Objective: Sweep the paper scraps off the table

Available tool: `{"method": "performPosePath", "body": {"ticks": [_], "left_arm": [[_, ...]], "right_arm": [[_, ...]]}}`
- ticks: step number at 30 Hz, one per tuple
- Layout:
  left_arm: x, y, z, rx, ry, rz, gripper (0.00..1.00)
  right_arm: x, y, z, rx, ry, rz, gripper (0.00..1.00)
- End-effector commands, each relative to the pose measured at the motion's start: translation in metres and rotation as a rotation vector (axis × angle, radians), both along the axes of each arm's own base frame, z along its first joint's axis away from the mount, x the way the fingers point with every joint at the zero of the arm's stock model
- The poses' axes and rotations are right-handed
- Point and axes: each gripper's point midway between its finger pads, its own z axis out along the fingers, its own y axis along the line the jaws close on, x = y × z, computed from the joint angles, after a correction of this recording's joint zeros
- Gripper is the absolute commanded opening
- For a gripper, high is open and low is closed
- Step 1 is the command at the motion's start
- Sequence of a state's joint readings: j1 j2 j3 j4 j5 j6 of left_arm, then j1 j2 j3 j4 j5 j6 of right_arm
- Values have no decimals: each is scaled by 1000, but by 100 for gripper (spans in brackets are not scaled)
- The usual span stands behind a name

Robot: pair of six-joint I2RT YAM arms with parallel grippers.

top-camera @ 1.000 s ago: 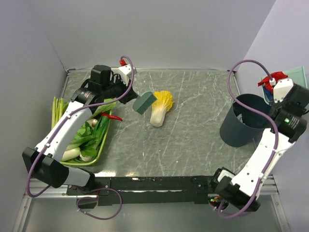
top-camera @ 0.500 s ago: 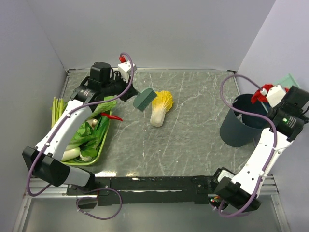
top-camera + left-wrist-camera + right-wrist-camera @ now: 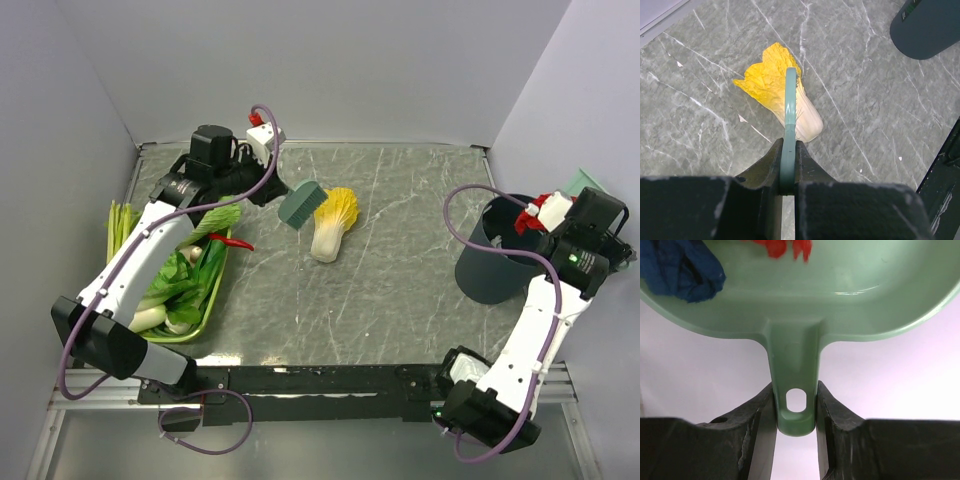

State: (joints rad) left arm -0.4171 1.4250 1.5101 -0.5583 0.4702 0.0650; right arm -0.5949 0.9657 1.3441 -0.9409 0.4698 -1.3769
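My right gripper (image 3: 795,405) is shut on the handle of a pale green dustpan (image 3: 840,295). The pan holds a dark blue paper scrap (image 3: 682,270) and a red paper scrap (image 3: 785,247) against its wall. In the top view this gripper (image 3: 588,218) is raised at the far right rim of the dark bin (image 3: 490,270). My left gripper (image 3: 788,150) is shut on the thin handle of a green brush (image 3: 300,203), held above the table (image 3: 400,290) just left of the napa cabbage (image 3: 333,222). No paper wads show on the table.
A green tray (image 3: 216,292) of leafy vegetables sits at the left, with a red chili (image 3: 232,241) on it and green stalks (image 3: 118,225) beside it. The cabbage (image 3: 780,100) lies under the brush in the left wrist view. The bin (image 3: 927,25) shows there too.
My right arm has turned the dustpan at the bin's rim. My left gripper with the brush has barely moved.
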Motion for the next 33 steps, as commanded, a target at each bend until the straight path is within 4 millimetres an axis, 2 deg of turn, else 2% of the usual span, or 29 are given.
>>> {"method": "performPosePath", "body": {"ticks": [1, 4, 6, 7, 11, 14, 15, 18, 22, 24, 27, 30, 33], "left_arm": [[2, -6, 31, -53, -68, -6, 1], [1, -6, 32, -53, -68, -11, 1], [1, -6, 33, -50, -71, -9, 1], [1, -6, 33, -50, -71, -9, 1], [1, -9, 36, -56, -68, -27, 1], [4, -9, 37, -45, -71, -30, 1], [5, -9, 36, -43, -71, -30, 1], [7, -11, 34, -48, -70, -32, 1], [10, -14, 33, -59, -51, -24, 1], [13, -14, 31, -55, -45, -18, 1], [14, -13, 36, -57, -60, -12, 1], [13, -11, 35, -51, -59, -9, 1], [12, -9, 32, -45, -57, 3, 1]], "right_arm": [[5, -14, 38, -159, -37, -18, 0], [4, -20, 38, -166, -8, -56, 0], [5, -20, 49, -162, -34, -60, 0], [7, -20, 47, -142, -22, -57, 0], [-2, -18, 14, -72, 126, -90, 0], [6, -9, 39, -134, 53, -17, 0], [7, -6, 40, -131, 46, -12, 0], [1, -3, 19, -95, 112, -34, 0], [7, 0, 30, -102, 52, -7, 0], [7, -1, 22, -86, 41, -27, 0], [25, 5, 40, -116, -76, 52, 0], [21, 0, 25, -118, 10, 16, 0], [27, 4, 28, -107, -32, 48, 0]]}}
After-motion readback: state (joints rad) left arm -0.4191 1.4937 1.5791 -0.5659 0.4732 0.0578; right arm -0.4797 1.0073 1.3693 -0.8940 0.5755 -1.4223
